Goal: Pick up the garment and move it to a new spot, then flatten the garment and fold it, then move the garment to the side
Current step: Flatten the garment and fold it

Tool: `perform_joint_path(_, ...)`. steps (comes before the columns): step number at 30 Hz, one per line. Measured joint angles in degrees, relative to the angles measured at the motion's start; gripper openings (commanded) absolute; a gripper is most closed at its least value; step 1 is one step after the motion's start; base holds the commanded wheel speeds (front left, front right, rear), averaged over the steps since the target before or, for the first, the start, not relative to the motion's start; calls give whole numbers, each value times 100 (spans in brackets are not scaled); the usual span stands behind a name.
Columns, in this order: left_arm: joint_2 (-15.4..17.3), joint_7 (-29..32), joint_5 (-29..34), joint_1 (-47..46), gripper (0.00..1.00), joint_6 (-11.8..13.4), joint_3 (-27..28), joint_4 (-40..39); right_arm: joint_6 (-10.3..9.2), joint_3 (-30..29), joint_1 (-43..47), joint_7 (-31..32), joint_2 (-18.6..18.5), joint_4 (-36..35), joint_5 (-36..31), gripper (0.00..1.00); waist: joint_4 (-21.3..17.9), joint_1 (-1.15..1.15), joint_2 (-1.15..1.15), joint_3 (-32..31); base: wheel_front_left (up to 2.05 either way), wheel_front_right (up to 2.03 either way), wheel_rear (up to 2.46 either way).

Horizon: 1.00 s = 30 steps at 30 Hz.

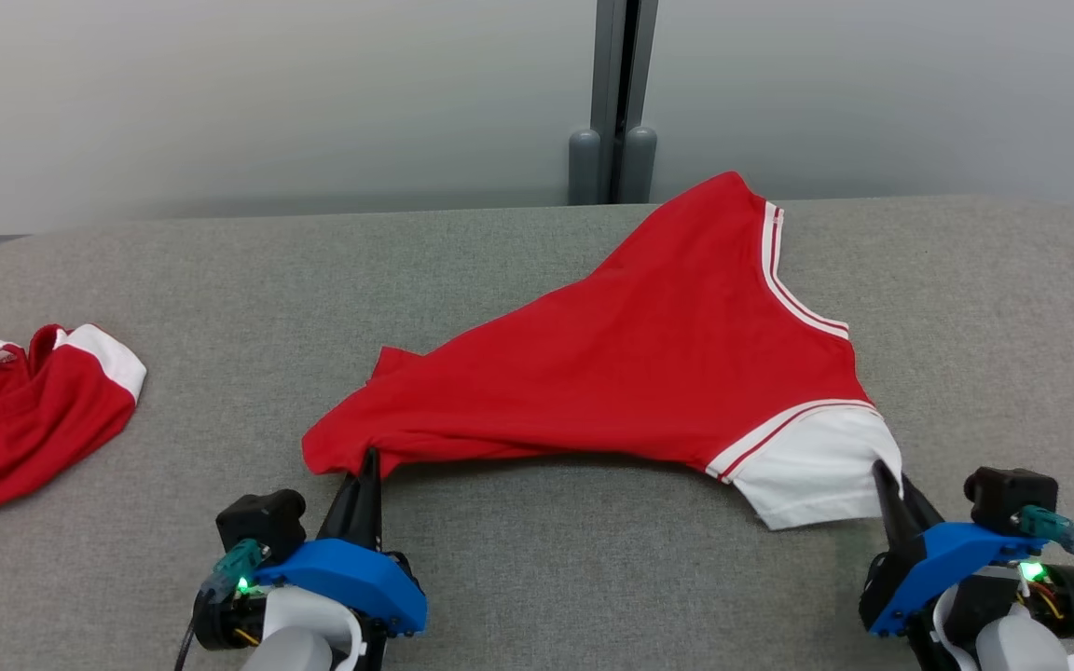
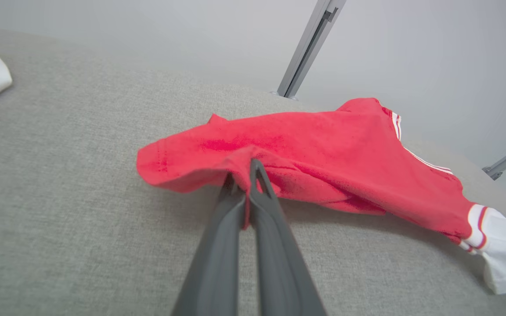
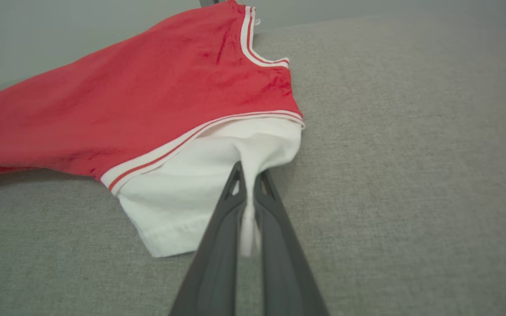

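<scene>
Red T-shirt (image 1: 649, 373) lies crumpled near the middle of the grey tabletop (image 1: 537, 596). The left claw (image 1: 368, 463) is closed on its red edge, and the right claw (image 1: 884, 477) is closed on its white sleeve (image 1: 807, 466). The pick-up step seems in hand. Next, both claws should lift together, with the cloth stretched between them.

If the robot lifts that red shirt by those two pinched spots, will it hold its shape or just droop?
Probably droop: the red shirt already bunches and creases where the left gripper and right gripper have their jaws shut on it. It looks thin, so likely light. The woven grey surface may drag at it somewhat if pulled.
</scene>
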Motion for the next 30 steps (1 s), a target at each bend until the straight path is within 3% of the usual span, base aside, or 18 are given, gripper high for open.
perform_joint_path(10, 491, 272, -283, 296, 0, 97, 356, -2029, 1, -387, 394, 187, 1, -2224, 250, 0, -56, -1, 0, -208, 0, 0, 0)
perform_joint_path(21, 1109, 1333, -799, 83, 0, 353, 891, -4692, 1, -504, 58, 1162, 0, -5057, -204, 0, -168, 0, 0, -168, 0, 0, 0)
perform_joint_path(26, 1449, 1833, -808, -345, 0, 467, 1027, -5238, 0, -348, -598, 1550, -216, -5555, -409, 0, -285, 0, 0, -31, 0, 0, 0)
perform_joint_path(30, 1590, 2192, -886, -697, 0, 492, 1047, -5327, 1, -211, -1335, 1715, -569, -5450, -246, 0, -378, 0, 0, 165, 0, 0, 0)
